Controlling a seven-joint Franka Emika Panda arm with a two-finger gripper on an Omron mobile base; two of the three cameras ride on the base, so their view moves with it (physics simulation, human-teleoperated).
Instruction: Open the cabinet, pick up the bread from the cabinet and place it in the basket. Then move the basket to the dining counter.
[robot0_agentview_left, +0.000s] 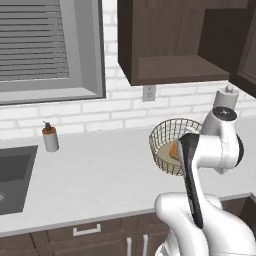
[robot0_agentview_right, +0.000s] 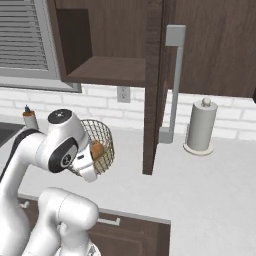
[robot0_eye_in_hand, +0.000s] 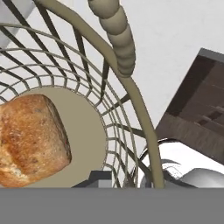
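The basket of tan wire stands on the grey-white worktop under the cabinet, and the bread lies on its beige base. In the hand view my gripper straddles the basket's wall just under the rim, one dark fingertip inside, open around it. My wrist covers the basket's near side in both base views. The bread shows through the mesh of the basket. The cabinet is open, its shelf bare. The dining counter is out of view.
The open cabinet door juts over the worktop just right of the basket, its silver handle facing right. A paper towel roll stands beyond it. A soap dispenser and the sink are to the left.
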